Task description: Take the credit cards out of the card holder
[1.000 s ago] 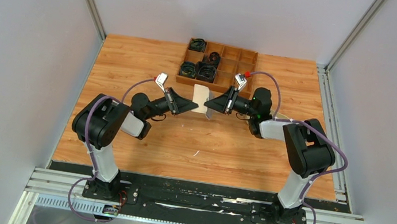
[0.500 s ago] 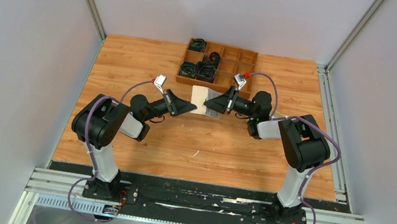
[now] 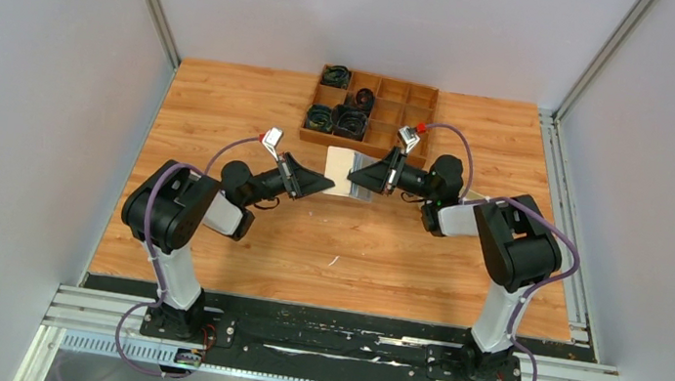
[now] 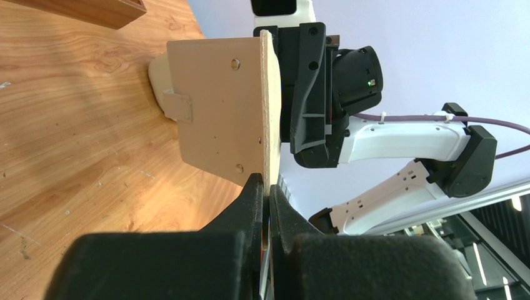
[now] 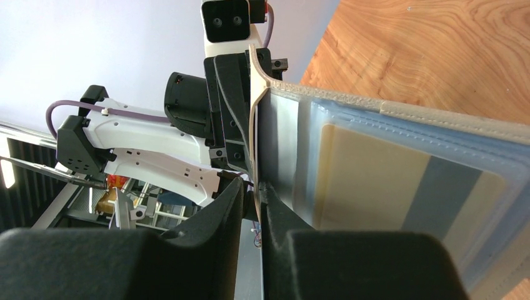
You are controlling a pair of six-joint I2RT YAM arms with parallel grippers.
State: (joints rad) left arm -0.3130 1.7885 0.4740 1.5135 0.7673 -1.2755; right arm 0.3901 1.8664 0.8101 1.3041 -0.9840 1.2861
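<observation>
The beige card holder (image 3: 340, 167) is held off the table between both arms, opened out. My left gripper (image 3: 329, 182) is shut on the lower edge of its outer flap (image 4: 219, 112), jaws tight on the thin edge (image 4: 267, 187). My right gripper (image 3: 361, 178) is part open around the other flap (image 5: 255, 87), which runs between its fingertips (image 5: 253, 187). The open inside faces the right wrist view, where grey-blue, whitish and yellow credit cards (image 5: 375, 187) sit in clear slots. A grey-blue strip of them (image 3: 365, 187) shows from above.
A brown wooden compartment box (image 3: 371, 108) holding black coiled items stands just behind the grippers; its corner shows in the left wrist view (image 4: 94, 9). The wooden table (image 3: 347, 241) lies below the held wallet. Grey walls stand on both sides.
The card holder has opened out wider, with more of the grey-blue inside now showing from above. The right wrist has turned with its flap. The left arm has barely moved.
</observation>
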